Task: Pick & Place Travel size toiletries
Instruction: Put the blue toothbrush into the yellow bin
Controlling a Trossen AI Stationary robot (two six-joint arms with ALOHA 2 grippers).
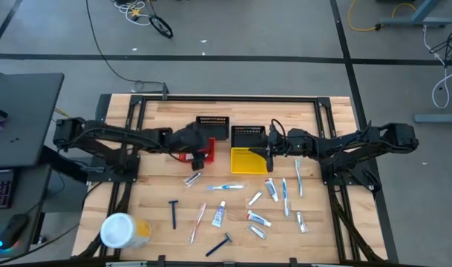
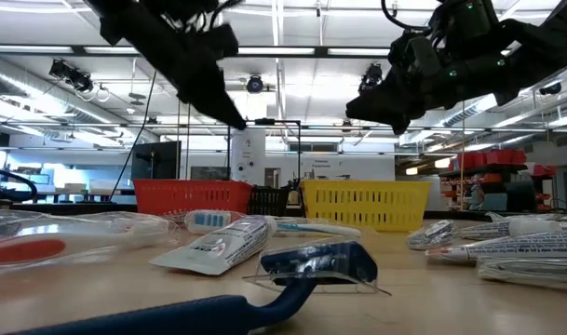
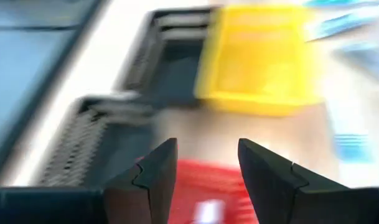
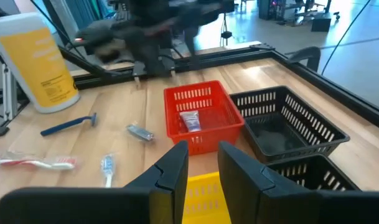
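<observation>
Travel toiletries lie scattered on the near half of the table: a white tube (image 1: 220,215), a dark blue razor (image 1: 174,213), a pink toothbrush (image 1: 198,222), a blue-white toothbrush (image 1: 224,187), and more tubes and brushes (image 1: 285,196). One small tube (image 4: 190,119) lies inside the red basket (image 1: 187,153). My left gripper (image 3: 208,168) hovers open above the red basket (image 3: 214,186), its view blurred. My right gripper (image 4: 203,158) hovers open above the yellow basket (image 1: 248,160). Both are empty.
Two black mesh baskets (image 1: 212,126) (image 1: 248,135) stand just beyond the red and yellow ones. A large white-and-yellow canister (image 1: 122,231) lies at the near left corner. In the low view a razor (image 2: 311,265) and a tube (image 2: 218,249) lie close to the near edge.
</observation>
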